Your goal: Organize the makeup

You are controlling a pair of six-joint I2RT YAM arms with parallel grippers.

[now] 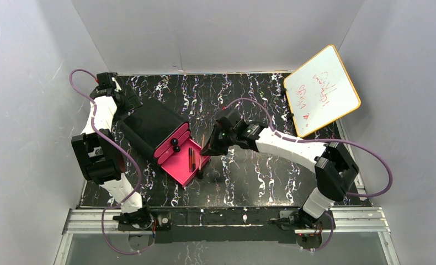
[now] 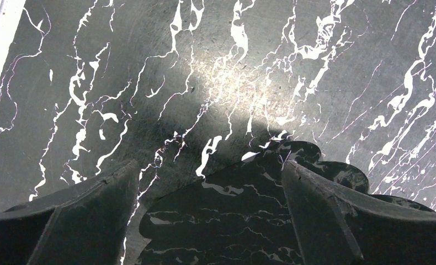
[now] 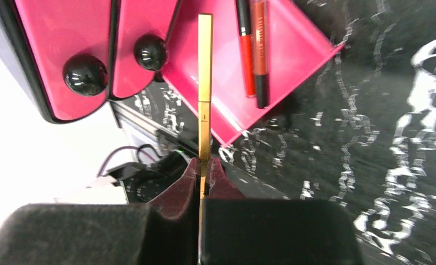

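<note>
My right gripper [image 1: 209, 146] [image 3: 205, 168] is shut on a thin tan stick [image 3: 205, 72], which points out over the open pink drawer [image 3: 298, 52]. The stick also shows in the top view [image 1: 205, 138], just right of that drawer [image 1: 178, 165]. A red pencil [image 3: 247, 55] and a dark red pencil [image 3: 260, 55] lie side by side in the drawer; they show as dark lines in the top view [image 1: 192, 159]. My left gripper [image 1: 128, 105] [image 2: 209, 165] is open and empty, behind the black box [image 1: 152, 128]. The yellow packet, peach compact and pink tube are out of view.
The black box has two shut pink drawers with black knobs [image 3: 85, 73] above the open one; its glossy top [image 2: 232, 221] lies under my left fingers [image 2: 83, 210]. An orange-rimmed whiteboard [image 1: 322, 89] leans at the back right. White walls enclose the marbled table [image 1: 260, 176].
</note>
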